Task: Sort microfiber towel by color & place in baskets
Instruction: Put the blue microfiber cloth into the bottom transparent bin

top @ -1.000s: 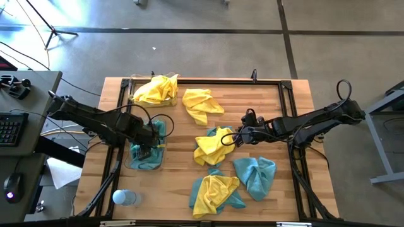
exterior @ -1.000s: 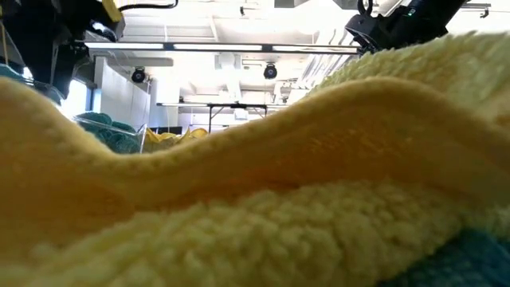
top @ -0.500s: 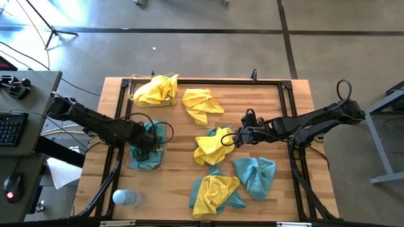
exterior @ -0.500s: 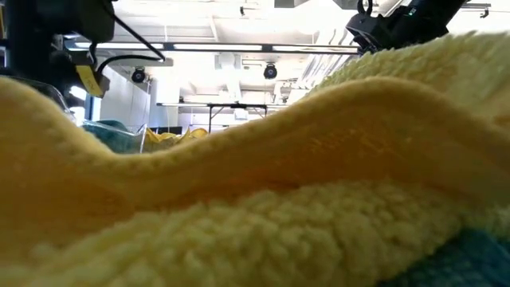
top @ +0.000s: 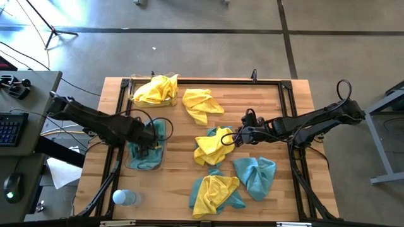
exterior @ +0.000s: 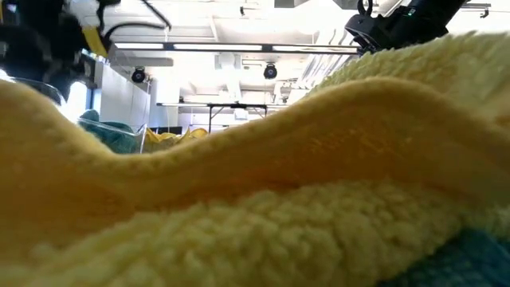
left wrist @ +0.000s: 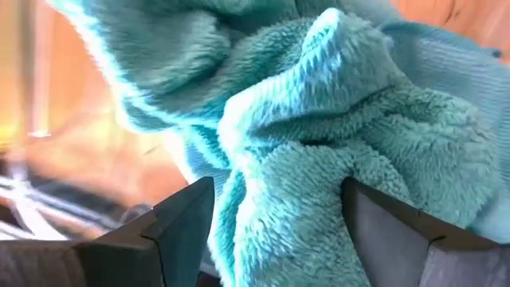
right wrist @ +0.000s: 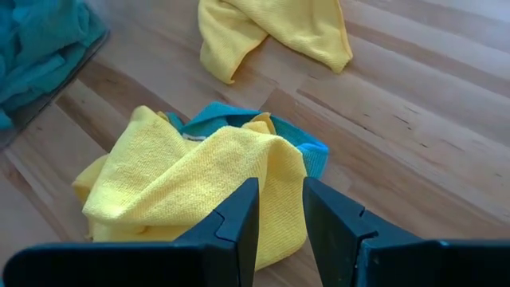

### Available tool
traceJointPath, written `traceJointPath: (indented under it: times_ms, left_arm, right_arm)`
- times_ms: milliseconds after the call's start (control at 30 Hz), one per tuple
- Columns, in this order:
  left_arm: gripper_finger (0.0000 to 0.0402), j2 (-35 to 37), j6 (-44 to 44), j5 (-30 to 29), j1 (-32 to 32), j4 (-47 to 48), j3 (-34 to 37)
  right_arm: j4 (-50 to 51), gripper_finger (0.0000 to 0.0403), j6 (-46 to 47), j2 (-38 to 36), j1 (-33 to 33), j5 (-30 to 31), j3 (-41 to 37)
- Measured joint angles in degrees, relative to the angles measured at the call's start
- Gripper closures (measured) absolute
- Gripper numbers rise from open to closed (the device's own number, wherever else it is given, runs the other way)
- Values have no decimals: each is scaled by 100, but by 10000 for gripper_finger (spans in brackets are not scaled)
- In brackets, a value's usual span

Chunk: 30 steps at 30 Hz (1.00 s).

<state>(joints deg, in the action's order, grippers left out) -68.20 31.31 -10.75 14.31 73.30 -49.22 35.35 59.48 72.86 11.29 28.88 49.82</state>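
My left gripper hangs open, pointing down over the basket that holds teal towels. Its fingers stand either side of a raised fold of a teal towel. My right gripper is at mid-table, part open above the right edge of a crumpled yellow towel, which lies on the wood over a teal towel. A second basket at the far left holds yellow towels. The low view is filled by a yellow towel close to the camera. My left gripper has the teal fold bulging between its spread fingers; I cannot tell whether the fingers touch it. My right gripper holds nothing between its two fingers. The fingers slant down from the table's right side. The yellow towel lies slack on the table and on the teal towel.
Loose on the wood lie a yellow towel at the far middle, a teal towel at the near right, and a yellow one over teal at the near edge. A pale bottle lies near left. A black frame rims the table.
My left gripper has shifted a little above the basket of teal towels, sinking toward them, and has kept its fingers wide apart.
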Motion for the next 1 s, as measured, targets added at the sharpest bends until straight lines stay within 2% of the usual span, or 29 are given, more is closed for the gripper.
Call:
traceJointPath:
  times_ms: [300,467,633,800,1000]
  left_arm:
    - [142,7,-48,-107,-2,716,-1062]
    - [142,7,458,-679,-5,1316,-1186]
    - [142,9,501,-426,0,1176,-946]
    - [142,7,259,142,86,640,-237]
    - [142,0,269,168,79,-52,584]
  right_arm:
    - [-2,309,152,0,0,-17,0]
    - [-2,309,204,0,0,-19,0]
    - [-4,309,221,0,0,-38,0]
    - [-4,309,221,-2,0,-36,0]
    - [-7,309,219,-2,0,-36,0]
